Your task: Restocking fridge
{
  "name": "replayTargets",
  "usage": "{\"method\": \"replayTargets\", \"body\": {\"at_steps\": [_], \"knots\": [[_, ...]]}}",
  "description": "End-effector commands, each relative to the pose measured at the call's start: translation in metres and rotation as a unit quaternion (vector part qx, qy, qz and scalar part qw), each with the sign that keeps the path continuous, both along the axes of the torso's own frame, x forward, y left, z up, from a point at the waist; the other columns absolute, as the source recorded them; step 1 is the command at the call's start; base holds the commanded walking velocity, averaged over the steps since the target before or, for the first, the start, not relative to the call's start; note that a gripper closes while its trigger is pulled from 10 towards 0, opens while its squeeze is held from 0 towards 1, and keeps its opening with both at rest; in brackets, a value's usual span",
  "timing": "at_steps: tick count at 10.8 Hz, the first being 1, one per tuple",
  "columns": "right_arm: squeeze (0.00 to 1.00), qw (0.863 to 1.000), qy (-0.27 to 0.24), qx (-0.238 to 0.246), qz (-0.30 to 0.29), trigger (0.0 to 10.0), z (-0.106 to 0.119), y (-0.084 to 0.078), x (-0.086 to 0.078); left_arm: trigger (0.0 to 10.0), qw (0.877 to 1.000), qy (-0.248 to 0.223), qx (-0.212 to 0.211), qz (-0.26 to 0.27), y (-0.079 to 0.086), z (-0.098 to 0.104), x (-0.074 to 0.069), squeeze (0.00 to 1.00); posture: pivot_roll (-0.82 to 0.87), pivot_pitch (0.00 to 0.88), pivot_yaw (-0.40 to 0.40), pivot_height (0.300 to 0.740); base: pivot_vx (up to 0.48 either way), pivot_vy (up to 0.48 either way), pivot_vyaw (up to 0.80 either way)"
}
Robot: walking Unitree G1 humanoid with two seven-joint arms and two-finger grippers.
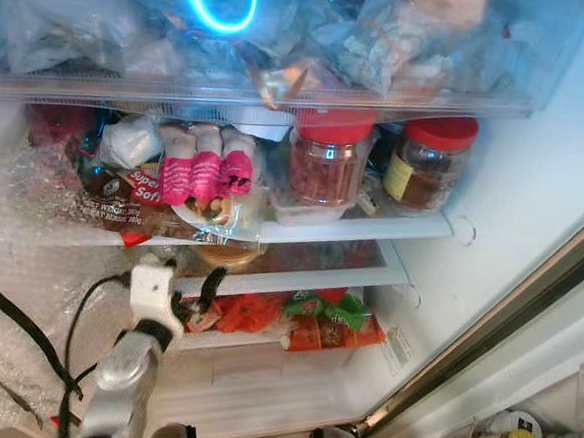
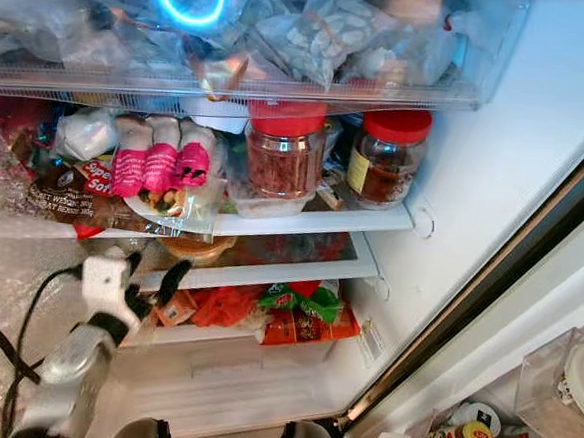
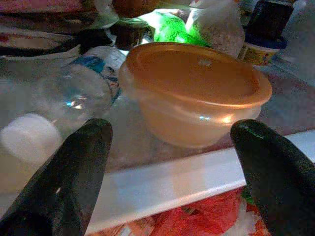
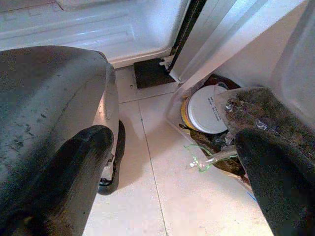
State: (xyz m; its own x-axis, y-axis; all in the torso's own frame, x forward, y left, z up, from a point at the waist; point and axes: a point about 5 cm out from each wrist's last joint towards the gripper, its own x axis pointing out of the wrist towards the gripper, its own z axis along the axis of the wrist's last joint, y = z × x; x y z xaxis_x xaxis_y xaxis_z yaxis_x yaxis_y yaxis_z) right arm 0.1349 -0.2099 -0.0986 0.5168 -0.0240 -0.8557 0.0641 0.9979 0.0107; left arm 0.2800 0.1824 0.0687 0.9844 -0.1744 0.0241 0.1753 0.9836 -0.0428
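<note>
Reaching into the fridge, the left gripper hangs with its fingers apart and empty at the front edge of the middle shelf. Just behind that edge sits an orange tub, upright, lid on. Beside the tub a clear bottle lies on its side, its white cap pointing toward the shelf edge. The right gripper hangs open over the floor.
</note>
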Motion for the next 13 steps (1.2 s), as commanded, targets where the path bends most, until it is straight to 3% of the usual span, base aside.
{"method": "replayTargets", "body": {"at_steps": [1, 5, 10, 13], "knots": [[0.0, 1.0, 0.004, 0.009, 0.002, 10.0, -0.001, 0.005, -0.001, 10.0, 1.0, -0.001, 0.023, -0.012, -0.002, 0.003, -0.004, 0.0, -0.08, 0.023, -0.084, 0.637, 0.0, 0.0, 0.0], [0.0, 1.0, 0.002, 0.01, -0.003, 10.0, -0.001, 0.004, -0.001, 10.0, 0.997, 0.001, 0.077, -0.004, 0.002, 0.003, -0.017, 0.0, -0.08, 0.027, -0.083, 0.637, 0.0, 0.0, 0.0], [0.0, 1.0, 0.003, 0.009, -0.001, 10.0, -0.001, 0.004, -0.001, 10.0, 0.998, 0.016, 0.063, 0.004, -0.001, -0.002, -0.015, 0.0, -0.09, 0.028, -0.083, 0.637, 0.0, 0.0, 0.0], [0.0, 1.0, 0.002, 0.009, -0.002, 10.0, -0.001, 0.005, -0.001, 10.0, 0.998, 0.023, 0.062, 0.005, 0.0, -0.004, -0.016, 0.0, -0.09, 0.025, -0.082, 0.637, -0.28, 0.0, 0.0]]}}
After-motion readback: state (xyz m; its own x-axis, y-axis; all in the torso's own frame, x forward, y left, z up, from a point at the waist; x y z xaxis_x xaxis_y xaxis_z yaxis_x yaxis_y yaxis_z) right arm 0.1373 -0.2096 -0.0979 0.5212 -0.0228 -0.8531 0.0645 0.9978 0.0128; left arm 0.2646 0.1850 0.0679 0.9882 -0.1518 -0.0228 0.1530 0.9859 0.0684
